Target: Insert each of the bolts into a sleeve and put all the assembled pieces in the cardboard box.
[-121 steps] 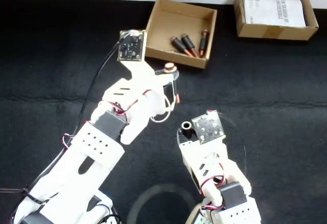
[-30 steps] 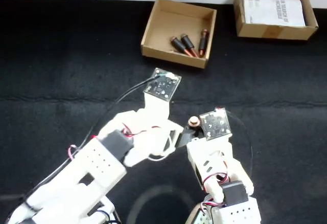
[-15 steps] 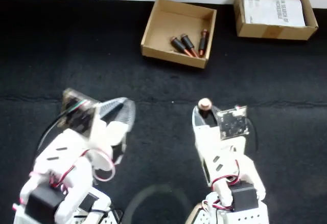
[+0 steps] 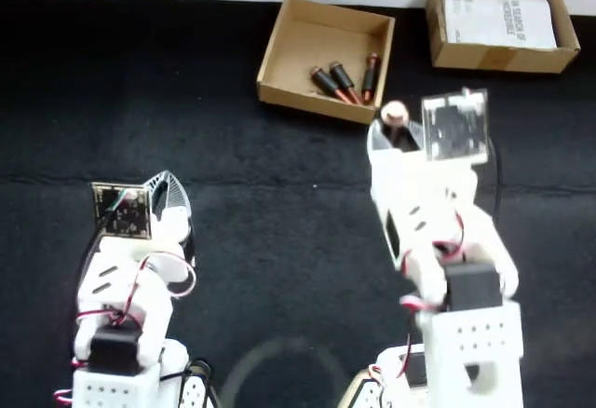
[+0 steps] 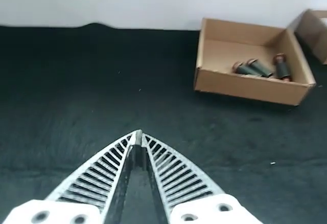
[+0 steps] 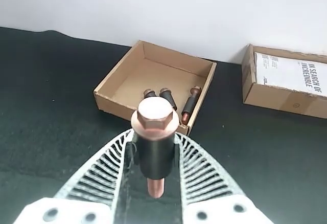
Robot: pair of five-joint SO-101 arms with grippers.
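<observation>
right gripper (image 6: 153, 136) clamped on sleeved bolt (image 6: 155, 155) now up beside cardboard box (image 4: 289, 54), left gripper (image 5: 137, 137) backed off, closed and empty, so drop-off next

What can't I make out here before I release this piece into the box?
High view: the right gripper covers the sleeve of the held piece; its bolt head shows.
Right wrist view: the held piece hides part of the cardboard box's front wall.
Left wrist view: the second box is cut off by the picture's edge.
</observation>
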